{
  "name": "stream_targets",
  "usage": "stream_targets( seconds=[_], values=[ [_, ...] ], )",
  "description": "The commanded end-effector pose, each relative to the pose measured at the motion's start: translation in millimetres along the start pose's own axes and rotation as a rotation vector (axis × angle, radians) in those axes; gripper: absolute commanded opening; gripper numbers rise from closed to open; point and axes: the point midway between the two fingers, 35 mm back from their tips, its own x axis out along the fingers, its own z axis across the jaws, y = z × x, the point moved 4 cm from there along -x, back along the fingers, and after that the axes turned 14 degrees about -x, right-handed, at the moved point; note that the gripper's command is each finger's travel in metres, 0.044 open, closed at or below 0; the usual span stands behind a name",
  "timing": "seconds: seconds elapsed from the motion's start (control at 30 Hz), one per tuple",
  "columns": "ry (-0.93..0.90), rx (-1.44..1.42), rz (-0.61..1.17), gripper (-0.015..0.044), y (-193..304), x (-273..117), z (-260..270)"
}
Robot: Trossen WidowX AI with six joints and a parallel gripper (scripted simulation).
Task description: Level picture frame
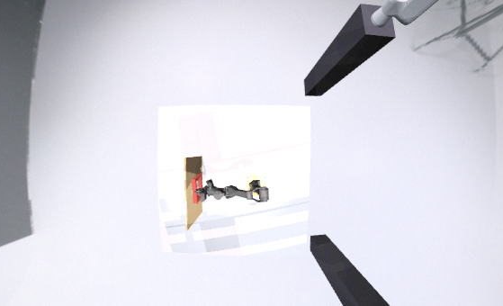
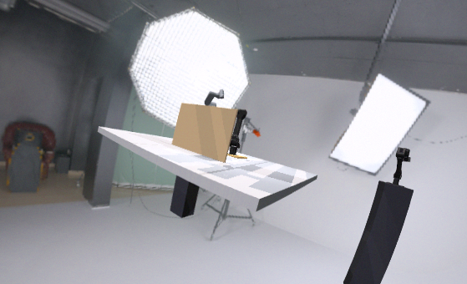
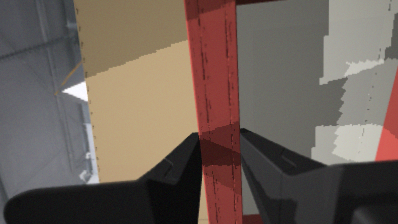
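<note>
The red picture frame [image 1: 194,193] [image 3: 215,75] is in front of the tan wall panel [image 1: 191,216] [image 2: 202,129] [image 3: 135,100]. My gripper [image 1: 198,192] [image 3: 220,137] is shut on one side bar of the frame, with a fingertip on each side of the bar. In the wrist view the bar runs up and down with a slight lean against the image edges, and the grey inner picture lies to its right. The screw and the notched strip are hidden. The panel hides the frame in the exterior view. I cannot tell how level the frame is.
The panel stands upright on the white table [image 1: 249,130] [image 2: 177,164]. The arm [image 1: 231,192] [image 2: 238,129] reaches from its base, beside a yellow patch [image 1: 251,180], to the frame. Dark pillars and studio lamps stand around the table.
</note>
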Motion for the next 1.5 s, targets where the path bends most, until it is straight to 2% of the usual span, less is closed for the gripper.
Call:
stream_targets(
  seconds=[0.0,1.47],
  values=[
    [-0.010,0.006,0.000,0.0000,-0.2,0.3,0.6],
    [-0.004,0.005,0.000,0.0000,1.9,0.4,-8.7]
  ],
)
